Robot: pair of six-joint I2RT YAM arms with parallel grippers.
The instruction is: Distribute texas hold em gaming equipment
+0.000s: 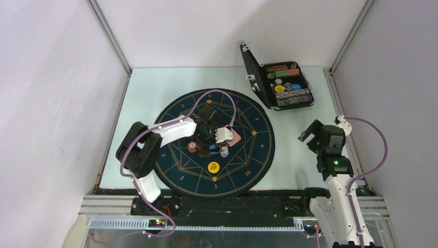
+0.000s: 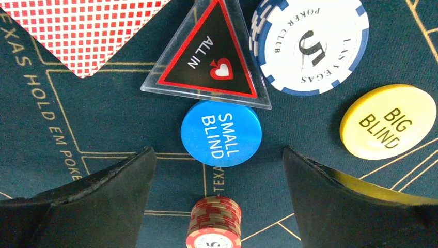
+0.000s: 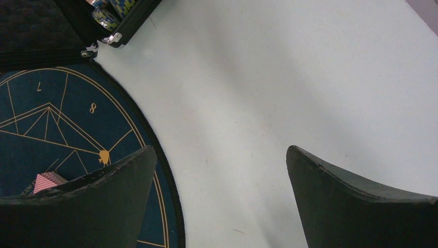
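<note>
1. Mat [image 1: 253, 155]: all the loose kit is bunched at mat centre, with nothing on the numbered seats round the mat rim. My read: distribution has barely started and everything is left to hand out.
2. Case [image 1: 255, 72]: open with the lid up, just off the mat's far-right rim. Chip rows [image 1: 289, 85] sit inside, so I judge there is more stock to come out.
3. Right gripper [image 3: 219, 150]: jaws wide apart, nothing between them, over bare table [image 3: 310, 77] just off the mat's right rim.
4. Left gripper [image 2: 218, 153]: jaws wide apart, holding nothing, low over mat centre.
5. Card [image 2: 82, 31]: red-checked back up, flat, just right of mat centre. The wrist view crops it and shows one corner pointing toward the left gripper. Can't tell its long axis, or whether it's one card or several.
6. ALL IN marker [image 2: 209, 57]: flat at mat centre, beside the card. The apex points away from the left gripper, and the long axis runs apex to base, slightly skewed.
7. White-and-blue chip stack [image 2: 310, 44]: at mat centre, just beside the marker, face up, axis upright off the mat.
8. BIG BLIND disc [image 2: 387, 121]: flat, near side of mat centre, apart from the rest. It's round, so no long axis.
9. SMALL BLIND disc [image 2: 221, 133]: flat, just ahead of the left gripper's gap. It meets the marker's base edge, but I can't tell if they touch or overlap.
10. Red chip stack [image 2: 214, 222]: just left of mat centre, upright.
</note>
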